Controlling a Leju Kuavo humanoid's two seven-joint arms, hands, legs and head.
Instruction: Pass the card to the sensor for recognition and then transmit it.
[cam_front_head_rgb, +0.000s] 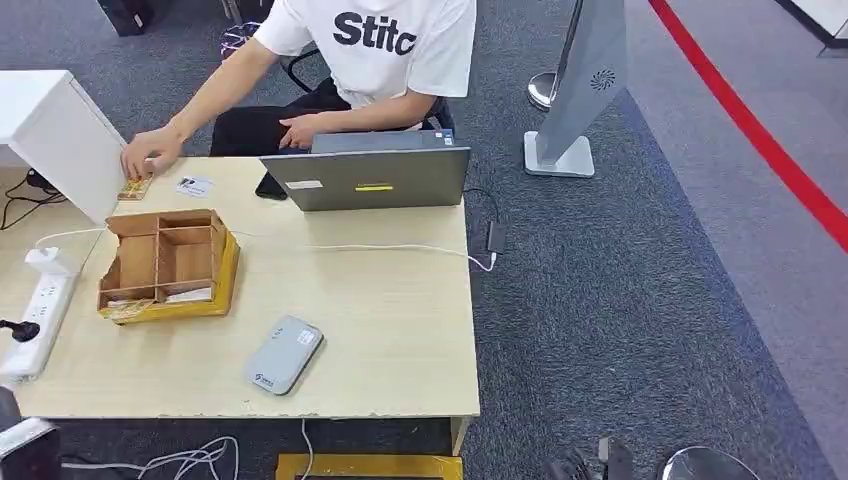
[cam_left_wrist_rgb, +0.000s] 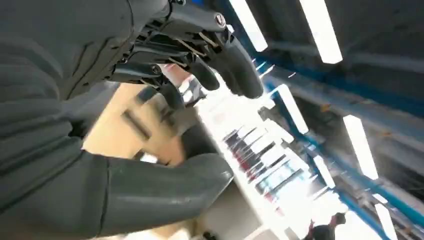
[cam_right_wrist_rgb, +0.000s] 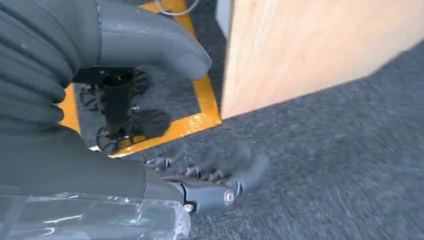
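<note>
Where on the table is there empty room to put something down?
The biggest bare patch is the table's right part, between the laptop and the near edge, right of the grey sensor. A thin white cable crosses it. The left side is crowded: wooden organizer, power strip, and a person's hand at the back.
</note>
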